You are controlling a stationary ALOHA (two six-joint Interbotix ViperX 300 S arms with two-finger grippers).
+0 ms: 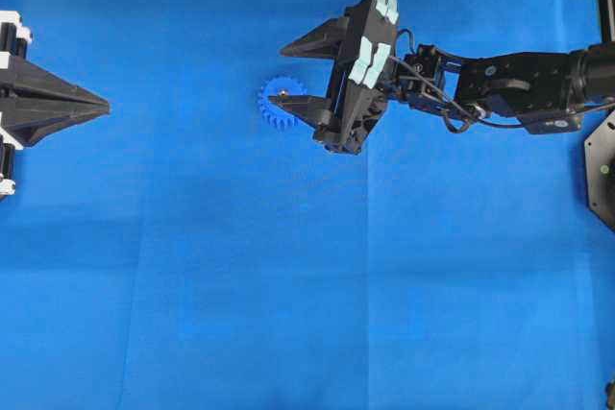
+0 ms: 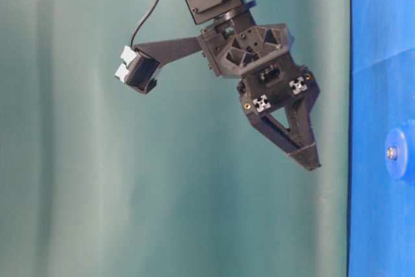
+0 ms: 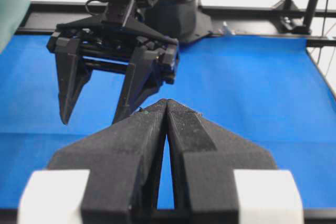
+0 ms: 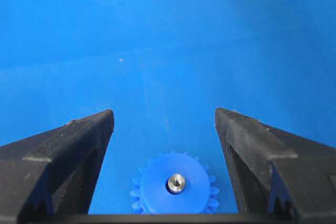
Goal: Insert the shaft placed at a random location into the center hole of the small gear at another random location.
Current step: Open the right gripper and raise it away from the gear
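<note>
Hanging above the small gear [image 4: 175, 188], the right gripper [image 4: 164, 121] has its jaws spread wide and pinches nothing; in the right wrist view the two black fingers stand well apart on either side of the gear. The gear lies flat on the blue cloth [image 1: 288, 285], and a shiny silvery shaft [image 4: 176, 183] shows end-on in the middle of its hub, so the center hole looks already filled. The insertion seems done, judging by that: the step in hand looks like the release and pull-away. The next move probably calls for lifting the open fingers straight clear of the gear without brushing its teeth. Far to the gear's left in the overhead view, the left gripper [image 1: 91, 101] rests with its jaws pressed together, holding nothing
</note>
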